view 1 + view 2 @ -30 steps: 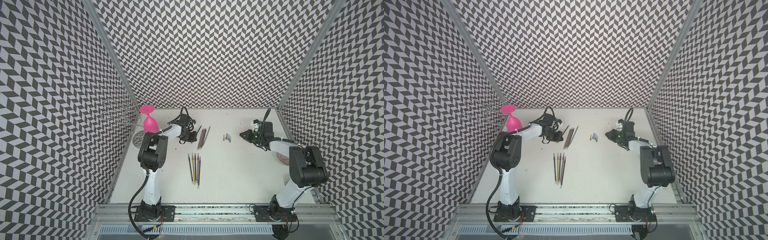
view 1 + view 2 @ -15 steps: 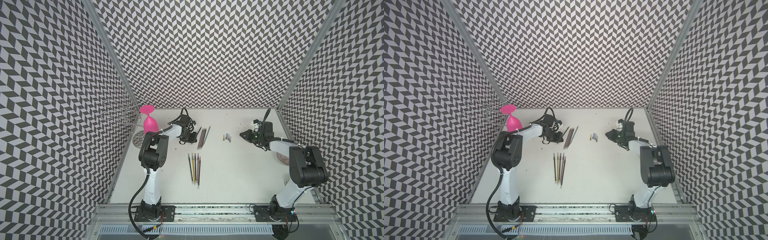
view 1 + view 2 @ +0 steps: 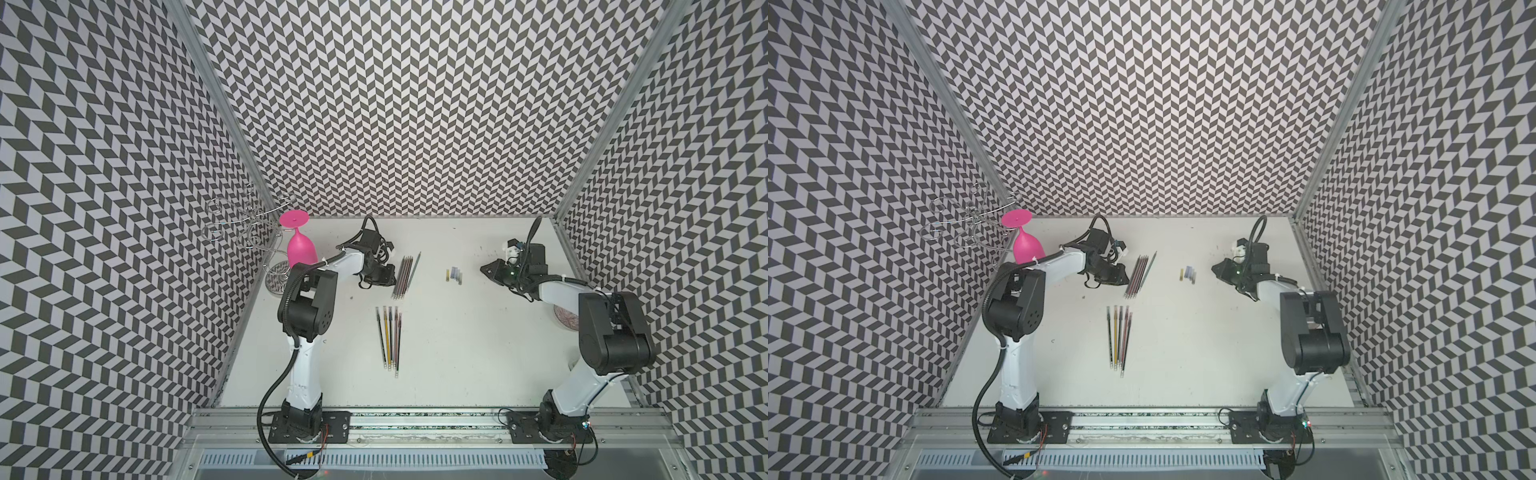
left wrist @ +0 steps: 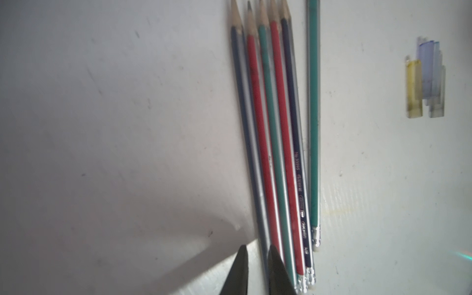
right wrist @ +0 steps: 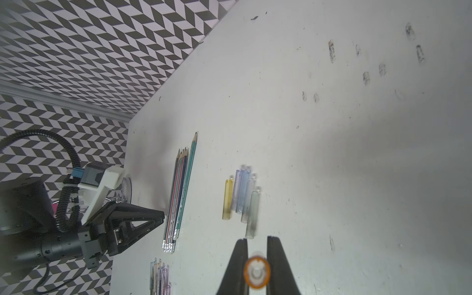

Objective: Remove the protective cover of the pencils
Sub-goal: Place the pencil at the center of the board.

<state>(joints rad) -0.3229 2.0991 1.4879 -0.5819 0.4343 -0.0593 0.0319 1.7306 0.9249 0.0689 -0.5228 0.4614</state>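
Both top views bright, even, sharp. Left wrist view: pencils (image 4: 275, 143) fairly sharp, broad shadow over table (image 4: 102, 153). Right wrist view: right gripper (image 5: 257, 241) and held cap (image 5: 256, 272) out of focus.

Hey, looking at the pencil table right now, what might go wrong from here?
1. The right fingers pinch a small round orange cover; it may slip out or, once dropped, roll into the loose covers just ahead.
2. The left fingers appear to straddle the outermost bare pencil; pulling away could drag it askew.
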